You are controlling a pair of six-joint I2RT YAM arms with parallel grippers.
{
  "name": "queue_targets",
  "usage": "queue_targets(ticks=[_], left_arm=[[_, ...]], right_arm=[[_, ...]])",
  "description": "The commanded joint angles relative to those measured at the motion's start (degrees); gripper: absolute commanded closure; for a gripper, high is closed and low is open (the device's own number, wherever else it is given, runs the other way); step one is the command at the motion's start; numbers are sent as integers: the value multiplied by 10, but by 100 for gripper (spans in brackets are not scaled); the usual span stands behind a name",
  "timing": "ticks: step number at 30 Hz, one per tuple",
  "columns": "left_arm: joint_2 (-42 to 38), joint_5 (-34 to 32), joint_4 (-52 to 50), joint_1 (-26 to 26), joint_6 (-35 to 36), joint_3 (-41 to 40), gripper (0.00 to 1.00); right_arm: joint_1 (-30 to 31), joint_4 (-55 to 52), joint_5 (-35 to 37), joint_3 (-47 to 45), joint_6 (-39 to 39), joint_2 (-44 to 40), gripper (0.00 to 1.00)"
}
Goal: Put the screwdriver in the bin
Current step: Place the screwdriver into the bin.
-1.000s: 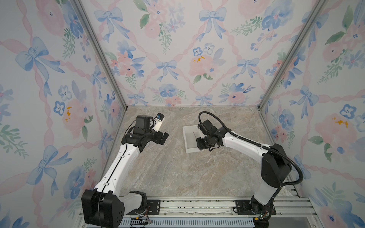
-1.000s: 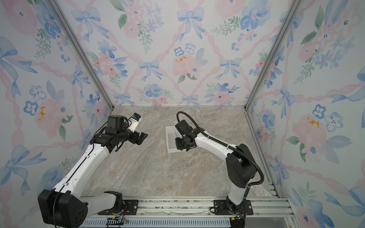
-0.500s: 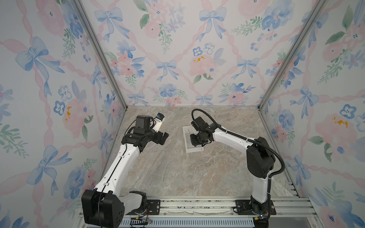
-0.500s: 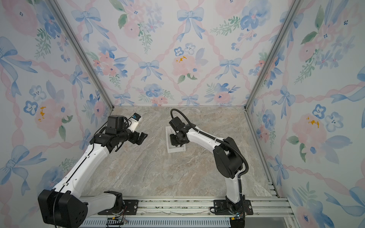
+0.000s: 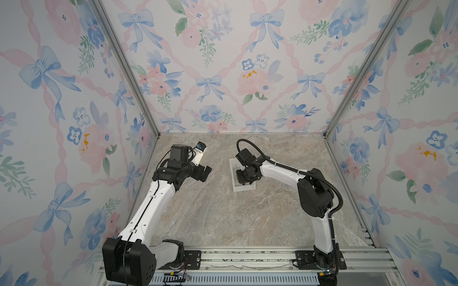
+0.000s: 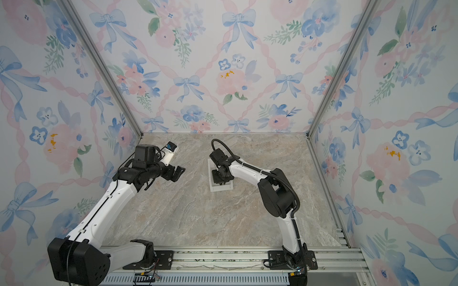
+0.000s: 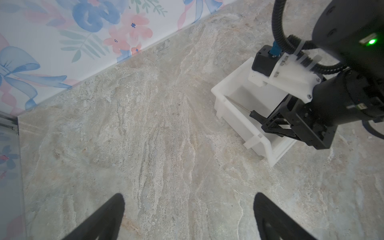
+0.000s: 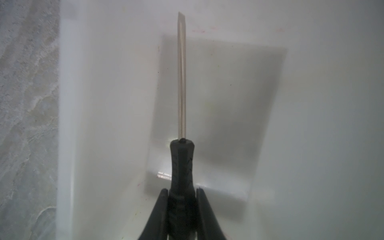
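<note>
**Screwdriver [image 8: 181, 104] brought over the bin [image 8: 99, 104], not yet let go**

Clamped on the black handle, the right gripper [image 8: 181, 193] stays shut, one jaw pressed to each side of the screwdriver. Within the last second it has swung from the bin's right edge to a spot low between the bin's walls, as the left wrist view [image 7: 268, 124] shows. The thin shaft now runs along the bin's length, its tip towards the far wall. I cannot tell whether the tip touches that wall. By my reading only the release is left.

Well to the left of the bin, the left gripper [image 7: 189, 197] has not moved. Its jaws stand wide apart and hold nothing.

No brand or writing can be read. The bin is plain white, and a blue patch [image 5: 199, 145] on the left arm's camera is too small to make out.
</note>
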Motion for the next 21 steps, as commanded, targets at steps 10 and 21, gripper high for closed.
queue_targets(ticks=[10,21], left_arm=[[-2,8,-9,-2,-4,-7,2],[6,7,-9,-2,-5,-3,2]], right_arm=[[7,4,9,49,-11,48,76],[14,-8,33,58,-21,41,56]])
